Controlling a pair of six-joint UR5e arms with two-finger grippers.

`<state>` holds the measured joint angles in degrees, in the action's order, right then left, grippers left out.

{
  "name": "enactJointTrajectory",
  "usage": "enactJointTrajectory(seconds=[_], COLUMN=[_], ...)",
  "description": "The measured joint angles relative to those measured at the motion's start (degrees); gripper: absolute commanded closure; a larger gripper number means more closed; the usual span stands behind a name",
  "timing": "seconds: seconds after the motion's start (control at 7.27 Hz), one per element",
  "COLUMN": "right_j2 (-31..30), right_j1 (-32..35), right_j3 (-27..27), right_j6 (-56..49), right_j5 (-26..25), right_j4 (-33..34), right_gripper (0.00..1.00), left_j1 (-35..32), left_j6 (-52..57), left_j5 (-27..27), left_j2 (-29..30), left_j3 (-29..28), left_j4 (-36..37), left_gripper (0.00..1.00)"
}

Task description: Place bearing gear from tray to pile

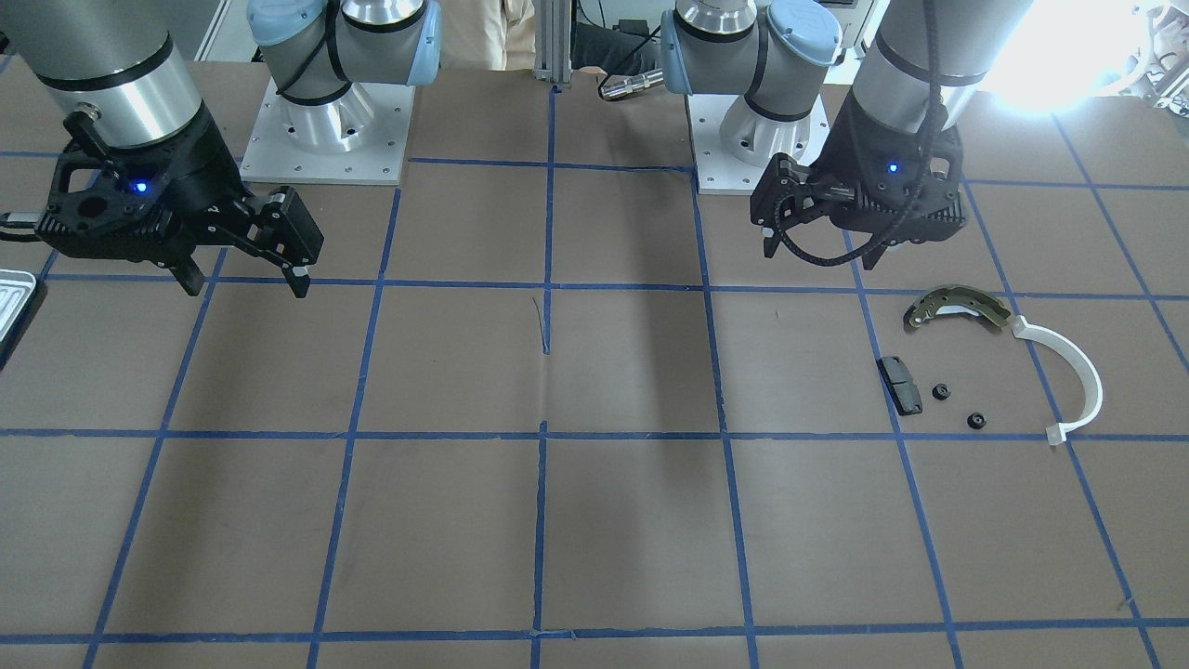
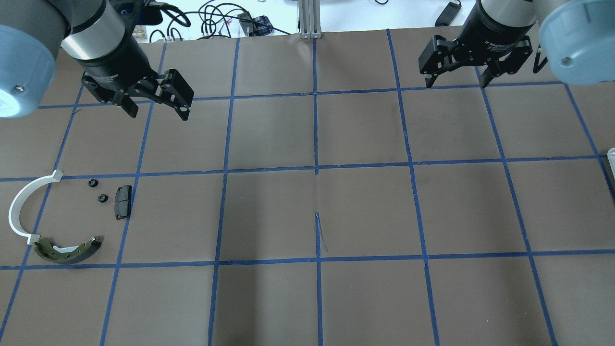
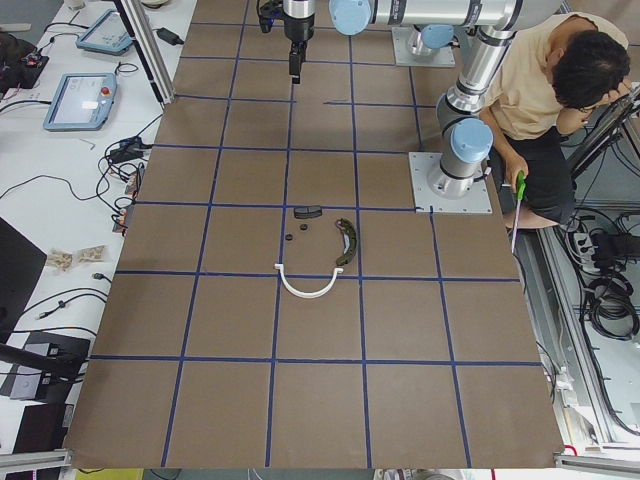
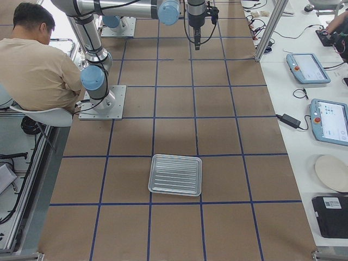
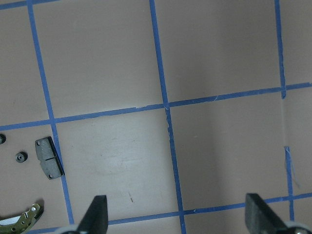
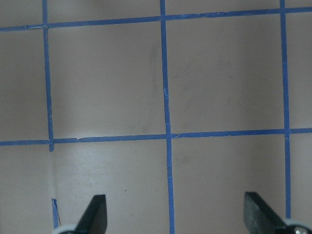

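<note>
Two small black bearing gears [image 1: 941,391] [image 1: 975,421] lie on the table in the pile, between the black pad [image 1: 899,384], the olive brake shoe [image 1: 957,307] and the white plastic arc [image 1: 1077,372]. The pile also shows in the overhead view, with a gear [image 2: 102,198] beside the pad [image 2: 123,202]. The silver tray [image 4: 175,157] holds nothing that I can see. My left gripper [image 2: 156,108] is open and empty, hovering beyond the pile. My right gripper [image 2: 456,84] is open and empty, well away from the tray's edge [image 2: 611,158].
The table is brown with blue tape grid lines. The arms' base plates [image 1: 325,139] [image 1: 757,149] stand at the robot's side. A seated operator [image 4: 38,60] is beside the base. Tablets [image 4: 331,119] and cables lie on the white bench beyond the table.
</note>
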<state>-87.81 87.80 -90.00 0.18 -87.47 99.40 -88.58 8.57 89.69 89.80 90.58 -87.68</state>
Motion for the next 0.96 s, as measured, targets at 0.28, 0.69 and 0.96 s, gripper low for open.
enactJointTrajectory(seconds=[0.28, 0.69, 0.96], right_j2=[0.0, 0.0, 0.0], right_j1=[0.0, 0.0, 0.0], right_j3=[0.0, 0.0, 0.0], right_j6=[0.0, 0.0, 0.0], right_j5=[0.1, 0.1, 0.0], right_j4=[0.0, 0.0, -0.1], right_gripper=[0.00, 0.00, 0.00], left_j1=[0.0, 0.2, 0.2], left_j6=[0.0, -0.1, -0.1], left_j5=[-0.2, -2.1, -2.9], left_j2=[-0.3, 0.0, -0.2], left_j3=[0.3, 0.5, 0.3], left_j4=[0.1, 0.2, 0.6], left_gripper=[0.00, 0.00, 0.00])
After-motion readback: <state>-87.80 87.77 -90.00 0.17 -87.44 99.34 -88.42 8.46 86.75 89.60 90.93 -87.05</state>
